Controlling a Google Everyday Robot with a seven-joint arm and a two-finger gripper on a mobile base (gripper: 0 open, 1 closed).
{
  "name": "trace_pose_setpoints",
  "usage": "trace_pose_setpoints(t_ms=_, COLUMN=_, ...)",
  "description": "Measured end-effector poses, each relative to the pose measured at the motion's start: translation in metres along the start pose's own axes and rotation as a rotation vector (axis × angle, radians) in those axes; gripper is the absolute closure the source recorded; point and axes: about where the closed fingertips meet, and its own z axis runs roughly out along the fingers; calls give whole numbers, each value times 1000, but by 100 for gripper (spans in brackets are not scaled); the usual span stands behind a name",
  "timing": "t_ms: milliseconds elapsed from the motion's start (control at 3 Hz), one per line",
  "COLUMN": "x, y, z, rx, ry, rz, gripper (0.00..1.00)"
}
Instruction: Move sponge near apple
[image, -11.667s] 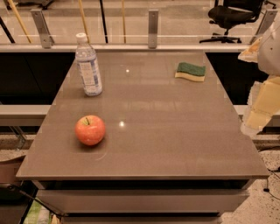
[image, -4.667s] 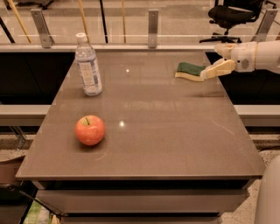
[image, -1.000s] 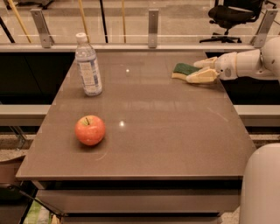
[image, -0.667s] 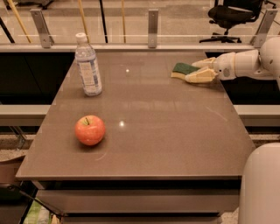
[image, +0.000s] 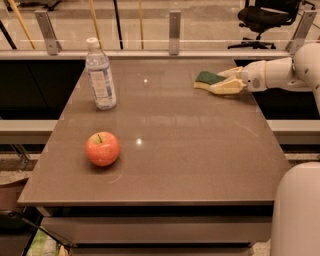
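The sponge (image: 207, 78), dark green on top with a pale yellow layer beneath, lies on the table near its far right edge. My gripper (image: 227, 81) reaches in from the right and sits at the sponge's right end, covering that end. The sponge rests on the table surface. The red-orange apple (image: 102, 148) stands at the front left of the table, far from the sponge and the gripper.
A clear plastic water bottle (image: 100, 75) stands upright at the far left of the brown table (image: 190, 150). A railing with posts runs behind the table. My white arm (image: 287, 70) spans the right side, and part of my body (image: 297, 210) fills the lower right corner.
Over the whole span, my gripper came in from the right to the sponge, and the sponge has shifted slightly left. In the last second nothing has visibly moved.
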Motion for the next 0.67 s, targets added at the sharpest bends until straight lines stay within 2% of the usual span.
trace_pose_setpoints(t_ms=333, x=-10, y=7, z=-4, rx=-8, ry=10, rz=5, gripper=100)
trace_pose_setpoints(t_ms=667, x=-23, y=15, z=-22, rx=-7, ry=8, rz=7, gripper=100)
